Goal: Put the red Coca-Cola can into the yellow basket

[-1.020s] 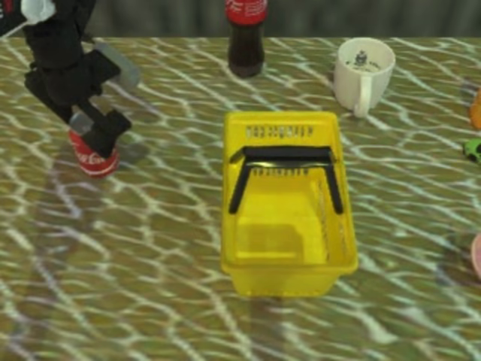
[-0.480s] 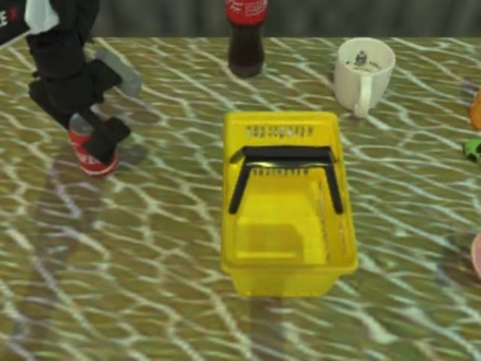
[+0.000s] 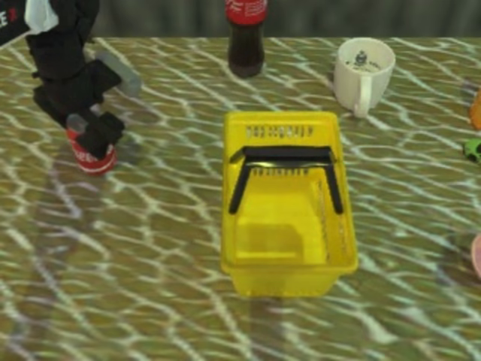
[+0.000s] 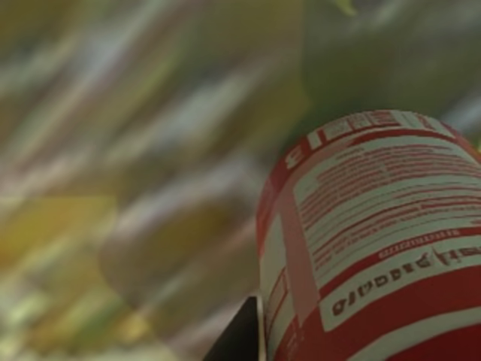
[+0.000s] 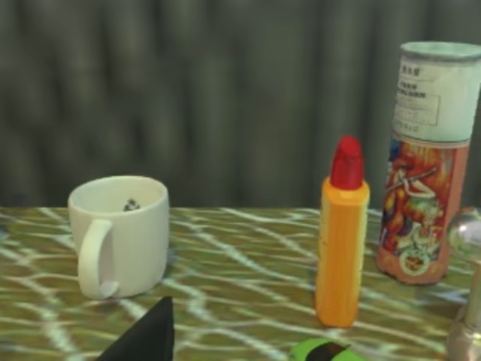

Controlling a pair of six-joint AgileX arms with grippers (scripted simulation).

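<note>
The red Coca-Cola can (image 3: pixel 93 156) stands on the table at the far left. My left gripper (image 3: pixel 89 129) comes down over its top and is shut on it, with one finger on either side. Up close in the left wrist view, the can's label (image 4: pixel 376 248) fills much of the frame, and one dark fingertip (image 4: pixel 242 338) presses against its side. The yellow basket (image 3: pixel 288 274) sits mid-table, well to the right of the can, with its black handles (image 3: pixel 285 156) folded across the opening. My right gripper (image 5: pixel 240 355) is out of the top view, parked and open near the right side.
A dark cola bottle (image 3: pixel 246 34) stands at the back centre and a white mug (image 3: pixel 364 71) at the back right. Small objects lie along the right edge, among them a green toy (image 3: pixel 473 149). Near the right gripper stand an orange bottle (image 5: pixel 342 241) and a tall printed tin (image 5: pixel 428 162).
The left gripper's fingers have drawn in around the can. Gripper and can have shifted slightly to the left. The basket has not moved.
</note>
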